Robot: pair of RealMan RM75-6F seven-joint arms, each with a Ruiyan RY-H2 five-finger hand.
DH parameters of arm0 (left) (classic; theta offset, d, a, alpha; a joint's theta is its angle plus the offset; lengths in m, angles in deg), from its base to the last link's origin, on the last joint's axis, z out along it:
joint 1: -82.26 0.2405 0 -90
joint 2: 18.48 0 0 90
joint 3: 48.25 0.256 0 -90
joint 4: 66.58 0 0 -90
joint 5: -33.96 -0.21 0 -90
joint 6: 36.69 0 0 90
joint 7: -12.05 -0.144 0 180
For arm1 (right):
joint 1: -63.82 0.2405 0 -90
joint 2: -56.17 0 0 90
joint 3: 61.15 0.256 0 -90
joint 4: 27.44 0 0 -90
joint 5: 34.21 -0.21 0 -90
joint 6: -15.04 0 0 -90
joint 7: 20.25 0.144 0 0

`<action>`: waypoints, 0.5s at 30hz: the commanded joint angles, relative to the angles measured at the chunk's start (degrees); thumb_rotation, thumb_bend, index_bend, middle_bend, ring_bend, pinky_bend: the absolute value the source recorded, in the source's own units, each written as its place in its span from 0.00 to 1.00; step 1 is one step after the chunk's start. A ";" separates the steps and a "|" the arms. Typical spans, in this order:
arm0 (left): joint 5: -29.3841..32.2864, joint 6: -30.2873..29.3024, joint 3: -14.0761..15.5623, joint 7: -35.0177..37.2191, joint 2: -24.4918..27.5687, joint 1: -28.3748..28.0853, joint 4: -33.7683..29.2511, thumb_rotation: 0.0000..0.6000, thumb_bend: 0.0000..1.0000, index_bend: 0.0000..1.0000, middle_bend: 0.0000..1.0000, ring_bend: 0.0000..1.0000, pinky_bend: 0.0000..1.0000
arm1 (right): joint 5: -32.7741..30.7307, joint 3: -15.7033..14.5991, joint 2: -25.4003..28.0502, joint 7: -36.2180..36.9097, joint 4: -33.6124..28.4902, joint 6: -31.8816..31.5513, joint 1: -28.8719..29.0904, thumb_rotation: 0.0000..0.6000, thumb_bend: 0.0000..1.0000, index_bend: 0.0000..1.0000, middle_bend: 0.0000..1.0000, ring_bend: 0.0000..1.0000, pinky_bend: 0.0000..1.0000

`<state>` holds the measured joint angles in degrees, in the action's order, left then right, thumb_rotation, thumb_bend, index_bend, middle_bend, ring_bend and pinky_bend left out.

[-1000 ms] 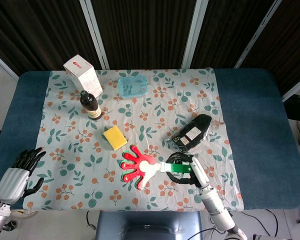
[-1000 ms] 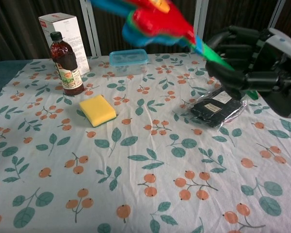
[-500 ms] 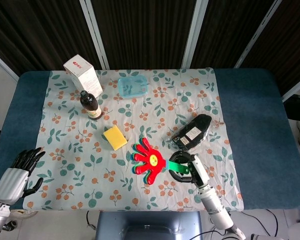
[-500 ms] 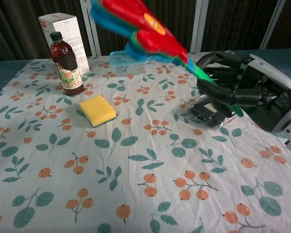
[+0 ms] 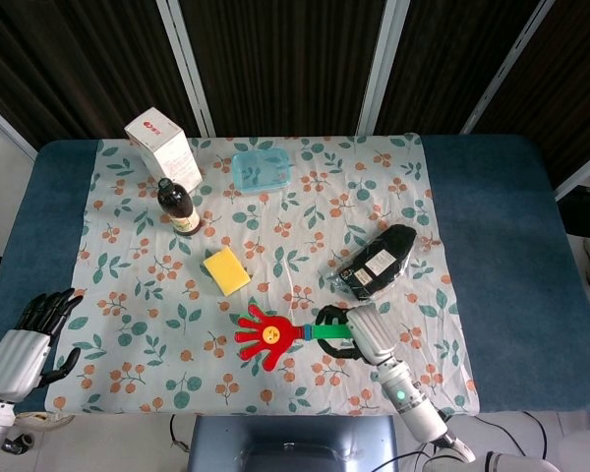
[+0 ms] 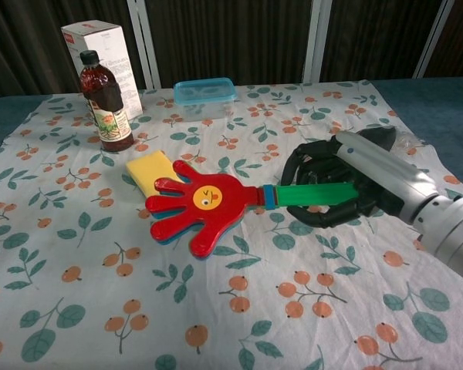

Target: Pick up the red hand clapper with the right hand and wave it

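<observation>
Our right hand (image 6: 336, 189) has its fingers curled around the green handle of the red hand clapper (image 6: 204, 204), which we hold low over the flowered cloth (image 6: 77, 254) near the front edge of the surface (image 5: 492, 246), palms flat and pointing toward nine o'clock from the hand in the chest view. We judge the clapper to be light, stiff plastic — several thin palms stacked loosely on one stem, so they should slap together when shaken, and the smooth, narrow handle could twist in a loose hold. The handle is the place to hold it, well back from the blue collar, leaving the palms free to move. Our left hand (image 5: 25, 339) hangs off the near left corner, fingers apart, holding nothing. Counting what else is here: one yellow sponge (image 6: 156, 174) just behind the clapper at about eleven o'clock, one brown bottle (image 6: 106, 102), one white carton (image 6: 104, 58) right behind it, one clear lidded container (image 6: 204, 98) toward twelve — and one black packet (image 5: 379, 261) beyond the right hand.
</observation>
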<state>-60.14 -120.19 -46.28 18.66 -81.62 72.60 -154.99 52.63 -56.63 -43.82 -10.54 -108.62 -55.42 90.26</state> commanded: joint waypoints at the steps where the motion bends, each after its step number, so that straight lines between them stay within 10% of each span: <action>1: -0.12 -0.15 -0.01 -0.05 0.00 0.03 -0.01 1.00 0.41 0.00 0.00 0.00 0.03 | -3.28 1.33 -1.34 -5.26 4.52 4.05 1.50 1.00 0.50 0.83 0.72 0.77 0.91; 15: 0.03 -0.09 -0.08 -0.18 -0.08 0.06 0.03 1.00 0.41 0.00 0.00 0.00 0.03 | -3.19 0.27 1.75 -4.57 7.60 6.82 2.30 1.00 0.33 0.08 0.24 0.19 0.29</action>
<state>-60.12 -120.28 -46.36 18.48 -81.70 72.66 -154.96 49.98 -56.02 -44.17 -13.21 -98.83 -50.03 92.26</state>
